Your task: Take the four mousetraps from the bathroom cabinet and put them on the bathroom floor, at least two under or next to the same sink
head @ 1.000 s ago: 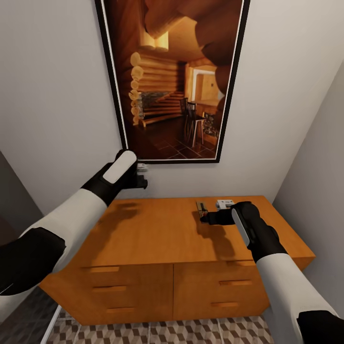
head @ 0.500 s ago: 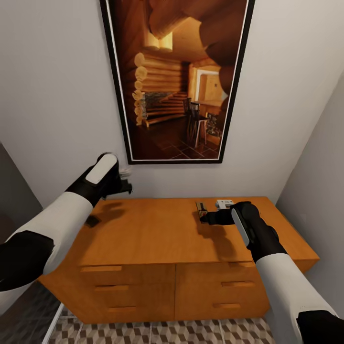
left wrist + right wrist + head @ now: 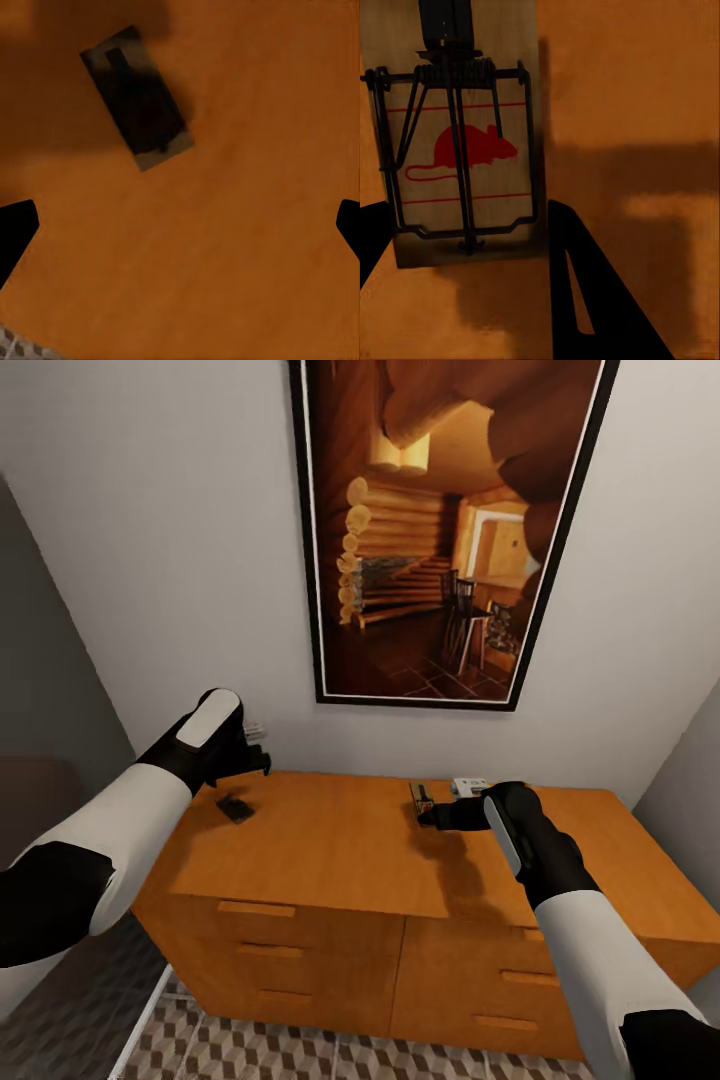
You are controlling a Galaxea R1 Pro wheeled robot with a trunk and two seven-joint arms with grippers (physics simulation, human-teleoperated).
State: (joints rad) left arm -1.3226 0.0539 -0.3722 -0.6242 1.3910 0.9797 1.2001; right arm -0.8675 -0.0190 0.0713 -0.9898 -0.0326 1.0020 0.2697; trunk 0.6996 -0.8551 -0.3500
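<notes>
Still at pickup stage, nothing on the bathroom floor (image 3: 250,1050) yet. Right end effector (image 3: 428,818) up above cabinet (image 3: 340,850) top, fingers closed on either side of a mousetrap (image 3: 461,142) (clamped). Second mousetrap (image 3: 236,807) lies loose near the left edge, left end effector (image 3: 255,745) above it, open and empty. Next: bring left end effector to second mousetrap, right keeps hold.

Framed pic (image 3: 445,530) of log-cabin interior w/ black frame hangs on pale gray wall (image 3: 170,560), above & between both hands; darker wall beyond left hand.
</notes>
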